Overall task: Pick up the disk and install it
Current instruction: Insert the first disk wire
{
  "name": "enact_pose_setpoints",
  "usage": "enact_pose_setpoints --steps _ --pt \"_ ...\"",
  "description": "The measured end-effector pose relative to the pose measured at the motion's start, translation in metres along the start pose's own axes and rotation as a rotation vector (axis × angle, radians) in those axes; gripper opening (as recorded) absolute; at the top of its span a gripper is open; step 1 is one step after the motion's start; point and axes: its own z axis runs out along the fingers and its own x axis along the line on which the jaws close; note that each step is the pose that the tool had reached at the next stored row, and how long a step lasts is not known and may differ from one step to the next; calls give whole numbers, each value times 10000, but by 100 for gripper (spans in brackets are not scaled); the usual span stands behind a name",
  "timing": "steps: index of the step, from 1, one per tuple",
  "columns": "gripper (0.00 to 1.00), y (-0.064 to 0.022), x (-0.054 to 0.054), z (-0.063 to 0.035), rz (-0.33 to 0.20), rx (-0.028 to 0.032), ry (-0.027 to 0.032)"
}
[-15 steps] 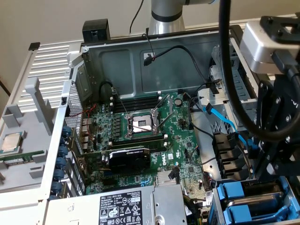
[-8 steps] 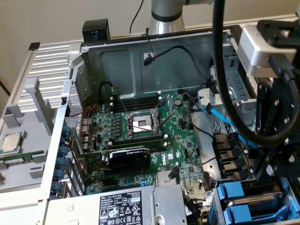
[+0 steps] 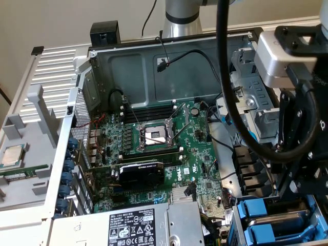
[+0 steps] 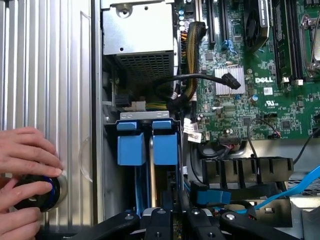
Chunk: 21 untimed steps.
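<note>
Edgewise, the disk (image 4: 165, 149) points lengthwise into the bay (image 4: 145, 116).

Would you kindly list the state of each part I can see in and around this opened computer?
Computer case, open, interior exposed.
Processor socket, uncovered, levers raised.
Processor chip, lying outside the case on a grey holder.
Graphics card, plugged into the motherboard.
Blue disk carriers, two standing side by side in the drive bay.
</note>
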Motion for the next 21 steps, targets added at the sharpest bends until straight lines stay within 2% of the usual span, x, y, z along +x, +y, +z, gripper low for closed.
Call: enact_pose_setpoints --steps 5,21 --pt "17 13 -1 8 217 20 -29" --pt "17 15 -4 28 229 23 -53"
